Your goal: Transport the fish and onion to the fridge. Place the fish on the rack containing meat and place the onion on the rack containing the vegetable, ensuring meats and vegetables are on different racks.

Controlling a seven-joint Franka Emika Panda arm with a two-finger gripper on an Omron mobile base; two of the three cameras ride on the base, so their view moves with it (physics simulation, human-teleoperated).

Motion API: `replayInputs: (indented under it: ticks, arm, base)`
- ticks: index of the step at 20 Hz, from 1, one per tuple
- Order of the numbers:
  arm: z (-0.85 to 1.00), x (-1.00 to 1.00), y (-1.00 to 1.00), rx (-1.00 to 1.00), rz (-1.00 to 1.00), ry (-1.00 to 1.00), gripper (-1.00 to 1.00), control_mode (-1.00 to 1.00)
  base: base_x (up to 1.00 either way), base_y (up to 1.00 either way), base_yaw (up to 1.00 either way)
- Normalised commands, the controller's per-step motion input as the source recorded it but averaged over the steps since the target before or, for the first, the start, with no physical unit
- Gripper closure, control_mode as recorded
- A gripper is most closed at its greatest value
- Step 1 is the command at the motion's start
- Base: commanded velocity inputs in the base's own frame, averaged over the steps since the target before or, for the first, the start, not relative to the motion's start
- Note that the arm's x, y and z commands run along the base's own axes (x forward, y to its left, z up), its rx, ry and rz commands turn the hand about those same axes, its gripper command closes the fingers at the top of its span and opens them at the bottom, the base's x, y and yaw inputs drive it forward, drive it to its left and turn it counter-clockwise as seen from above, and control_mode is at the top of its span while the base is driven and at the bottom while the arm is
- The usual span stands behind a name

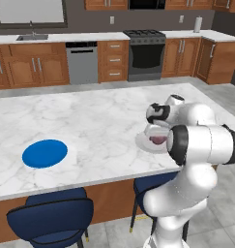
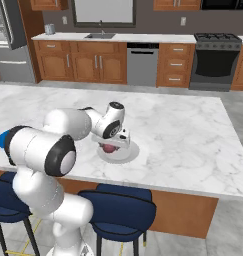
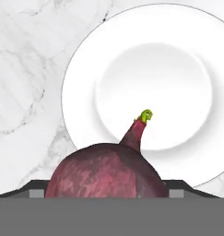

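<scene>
With wide fingers flanking the onion [image 3: 106, 170] at the frame's bottom over the white plate [image 3: 85, 83], the gripper [image 3: 106, 191] should keep its grip and carry it off.

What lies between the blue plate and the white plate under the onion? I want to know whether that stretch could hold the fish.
Bare marble between the blue plate and the white plate, as the left base view shows.

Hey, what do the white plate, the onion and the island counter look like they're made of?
White plate: probably glazed ceramic, with a smooth surface and soft sheen. Onion: organic, with a matte purple skin, fine streaks and a green stem tip. Island counter: looks like polished marble or an imitation, white with grey veins.
</scene>
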Motion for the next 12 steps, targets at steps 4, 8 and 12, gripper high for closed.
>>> replayInputs:
  ticks: [4, 8, 12]
  arm:
    - [0.97, -0.99, 0.00, 0.00, 0.00, -0.08, 1.00, -1.00]
    - [1.00, -0.99, 0.00, -0.02, 0.00, -0.07, 1.00, -1.00]
    - [1.00, -0.94, 0.00, -0.02, 0.00, -0.09, 1.00, -1.00]
  base:
    - [0.00, 0.00, 0.00]
    - [0.00, 0.00, 0.00]
    - [0.00, 0.00, 0.00]
